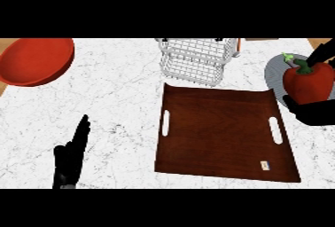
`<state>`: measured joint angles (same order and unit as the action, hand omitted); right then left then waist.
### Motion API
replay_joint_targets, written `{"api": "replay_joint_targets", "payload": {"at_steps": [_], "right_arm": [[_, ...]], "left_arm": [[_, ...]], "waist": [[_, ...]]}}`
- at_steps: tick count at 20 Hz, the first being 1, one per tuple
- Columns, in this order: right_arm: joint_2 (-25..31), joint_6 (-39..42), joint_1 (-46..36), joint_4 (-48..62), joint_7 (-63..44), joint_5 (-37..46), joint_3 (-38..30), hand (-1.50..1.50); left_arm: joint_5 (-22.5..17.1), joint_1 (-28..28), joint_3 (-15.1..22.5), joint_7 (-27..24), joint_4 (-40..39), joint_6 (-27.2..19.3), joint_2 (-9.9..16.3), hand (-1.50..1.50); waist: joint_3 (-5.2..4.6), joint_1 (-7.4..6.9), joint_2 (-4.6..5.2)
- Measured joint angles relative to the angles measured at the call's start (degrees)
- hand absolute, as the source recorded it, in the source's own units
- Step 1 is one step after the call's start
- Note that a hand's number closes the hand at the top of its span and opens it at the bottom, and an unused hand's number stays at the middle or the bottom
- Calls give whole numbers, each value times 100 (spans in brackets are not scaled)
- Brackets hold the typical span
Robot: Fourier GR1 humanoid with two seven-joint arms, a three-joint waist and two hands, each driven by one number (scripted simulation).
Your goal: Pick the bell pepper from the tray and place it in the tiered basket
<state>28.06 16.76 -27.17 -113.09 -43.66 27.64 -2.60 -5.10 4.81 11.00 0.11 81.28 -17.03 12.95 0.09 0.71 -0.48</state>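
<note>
One hand (313, 111) round bell pepper (309, 83)

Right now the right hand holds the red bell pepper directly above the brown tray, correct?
Not quite. The head view shows the right hand holding the red bell pepper over a grey plate, right of the brown tray, not above it.

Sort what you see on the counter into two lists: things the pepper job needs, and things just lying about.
Needed: bell pepper, held in the right hand; tray; tiered basket.

Lying about: red bowl; grey plate; left hand, resting open.
</note>
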Motion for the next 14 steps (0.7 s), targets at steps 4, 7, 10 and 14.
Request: {"api": "replay_joint_targets", "payload": {"at_steps": [4, 7, 10, 14], "right_arm": [[134, 330, -494, -167, -365, -164, -230, 150], [154, 442, -1089, 112, -596, -200, -275, 150], [59, 399, -1706, 595, -753, -29, -138, 150], [-51, 341, -2357, 1339, -762, 134, -99, 150]], "left_arm": [[42, -112, -49, -18, -129, 81, -68, 0], [124, -126, -39, -24, -104, 69, -128, 0], [200, -129, -30, -9, -79, 39, -180, 0], [225, -113, -73, 34, -32, 87, -186, 0]], "waist": [[4, -54, 15], [5, -91, 21], [3, -127, 30], [-1, -142, 39]]}}
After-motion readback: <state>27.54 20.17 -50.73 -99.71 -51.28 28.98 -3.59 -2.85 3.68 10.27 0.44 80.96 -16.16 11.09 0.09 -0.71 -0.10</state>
